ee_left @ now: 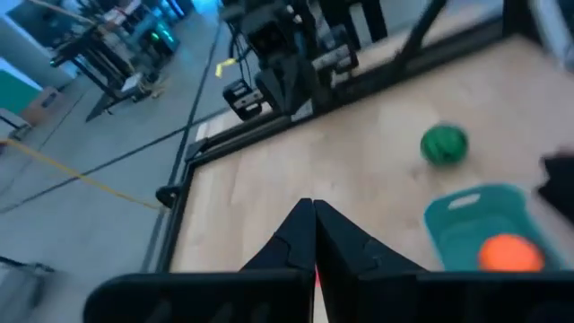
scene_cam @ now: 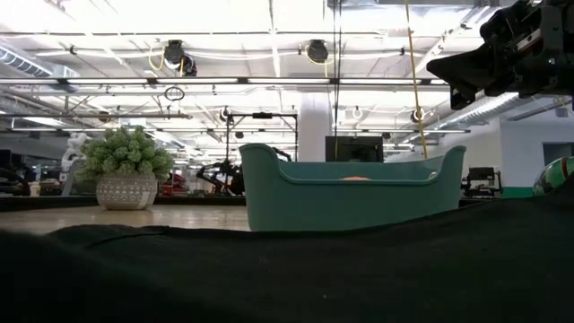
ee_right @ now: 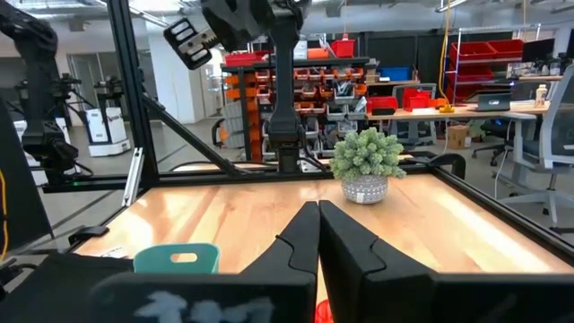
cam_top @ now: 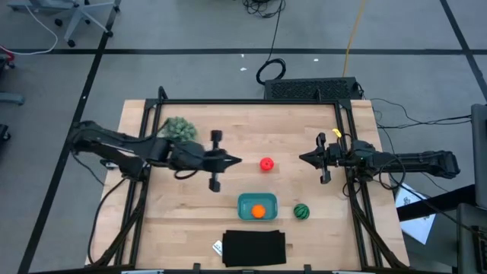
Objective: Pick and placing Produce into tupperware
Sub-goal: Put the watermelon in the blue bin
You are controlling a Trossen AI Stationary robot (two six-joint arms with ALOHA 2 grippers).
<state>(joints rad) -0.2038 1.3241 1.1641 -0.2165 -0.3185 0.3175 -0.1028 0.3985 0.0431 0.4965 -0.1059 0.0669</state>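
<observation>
The teal tub (cam_top: 245, 201) stands near the table's near edge with the orange piece (cam_top: 259, 211) lying inside it. The striped green piece (cam_top: 302, 211) rests on the wood just right of the tub. The red piece (cam_top: 266, 164) sits on the table between the two grippers. My left gripper (cam_top: 237, 160) is shut, points right and hovers left of the red piece. My right gripper (cam_top: 303, 158) is shut too, points left and hovers on its right. The left wrist view shows the tub (ee_left: 466, 220), the orange piece (ee_left: 511, 253) and the green piece (ee_left: 444, 144).
A bushy green plant in a pot (cam_top: 180, 129) stands at the far left of the table. A black flat rectangle (cam_top: 254, 247) lies at the near edge, in front of the tub. Black frame rails (cam_top: 348, 137) run along the table's sides. Bare wood stretches between the plant and the red piece.
</observation>
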